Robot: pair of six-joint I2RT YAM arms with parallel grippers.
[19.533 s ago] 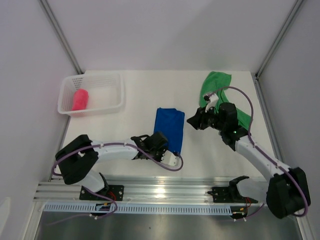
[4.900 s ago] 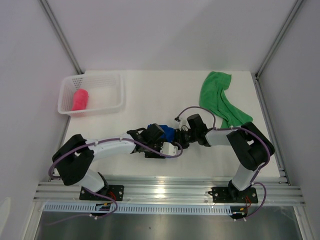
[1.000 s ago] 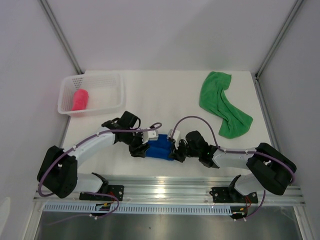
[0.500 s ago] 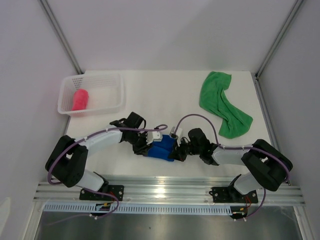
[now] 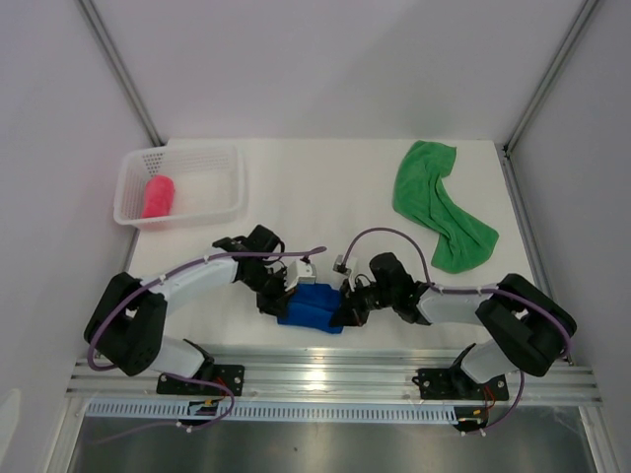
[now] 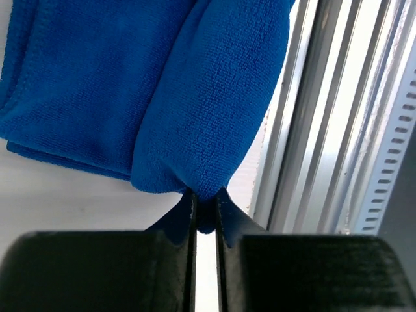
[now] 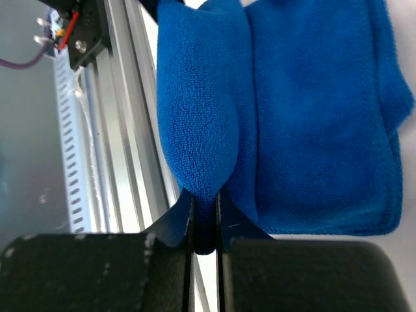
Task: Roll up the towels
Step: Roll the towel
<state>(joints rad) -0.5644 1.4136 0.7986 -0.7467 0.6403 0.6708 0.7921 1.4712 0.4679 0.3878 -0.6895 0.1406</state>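
The blue towel (image 5: 314, 306) lies folded at the table's near edge between both arms. My left gripper (image 5: 283, 296) is shut on its left end; in the left wrist view a fold of the blue towel (image 6: 208, 117) is pinched between the fingertips (image 6: 205, 207). My right gripper (image 5: 347, 304) is shut on the right end, where a fold of the blue towel (image 7: 201, 117) sits in the closed jaws (image 7: 205, 214). The green towel (image 5: 438, 202) lies spread and crumpled at the back right. The pink towel (image 5: 158, 196) is rolled up inside the white basket (image 5: 229, 158).
The aluminium rail (image 5: 325, 374) runs along the table's near edge, just below the blue towel; it also shows as rail (image 6: 338, 117) and rail (image 7: 123, 117) in the wrist views. White walls and metal posts enclose the table.
My left gripper has closed on the blue towel's left end. The towel and both grippers have shifted slightly toward the near edge.
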